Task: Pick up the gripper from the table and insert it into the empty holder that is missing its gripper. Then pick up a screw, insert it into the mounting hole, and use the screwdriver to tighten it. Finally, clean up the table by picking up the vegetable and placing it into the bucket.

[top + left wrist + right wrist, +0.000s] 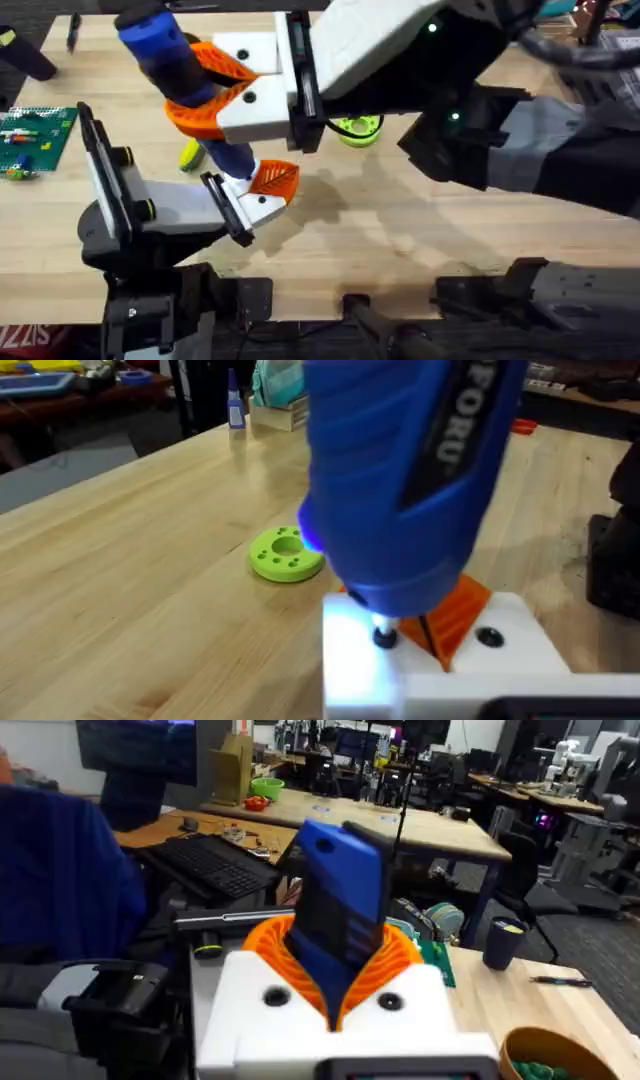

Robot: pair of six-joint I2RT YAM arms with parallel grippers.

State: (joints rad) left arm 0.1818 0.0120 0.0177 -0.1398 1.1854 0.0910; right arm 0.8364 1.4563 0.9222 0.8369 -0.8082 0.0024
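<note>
The right gripper [215, 95] pinches the blue screwdriver [165, 50] between its orange pads, holding it tilted above the left part of the table [400, 240]. The screwdriver's tip comes down onto the white holder [250, 205] of the left gripper [262, 195], beside the orange gripper tip [275, 178] seated there. Whether the left gripper is spread or pressed together I cannot tell. The yellow vegetable [190, 155] lies just left of the screwdriver. A green disc [357, 128] sits farther right.
</note>
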